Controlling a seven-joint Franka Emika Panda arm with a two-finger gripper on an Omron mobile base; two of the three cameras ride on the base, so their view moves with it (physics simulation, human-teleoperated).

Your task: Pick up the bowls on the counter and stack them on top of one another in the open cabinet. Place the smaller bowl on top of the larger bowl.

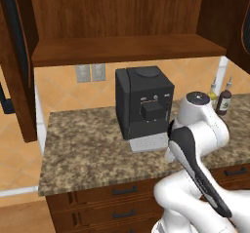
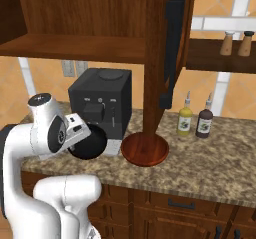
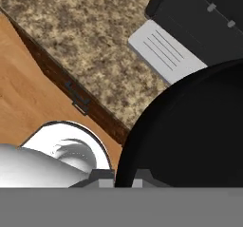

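The gripper [image 2: 80,133] is holding the black bowl [image 2: 89,142] by its rim, fingers pinched narrow on the wall, just in front of the coffee machine [image 2: 102,105] and lifted above the counter [image 2: 200,163]. In the hand view the black bowl [image 3: 190,131] is hanging past the machine's grey drip tray [image 3: 161,48].

Handling, as a judgement: glossy and rigid, likely light; a one-sided rim pinch is inviting tilt or slip, so slow motion seems wise.

The brown bowl [image 2: 145,149] is sitting on the counter just right of the machine, touching nothing else I can make out. Shallow rim; an edge grip looks the only hold.

The cabinet shelf [image 2: 75,48] is waiting above the machine.
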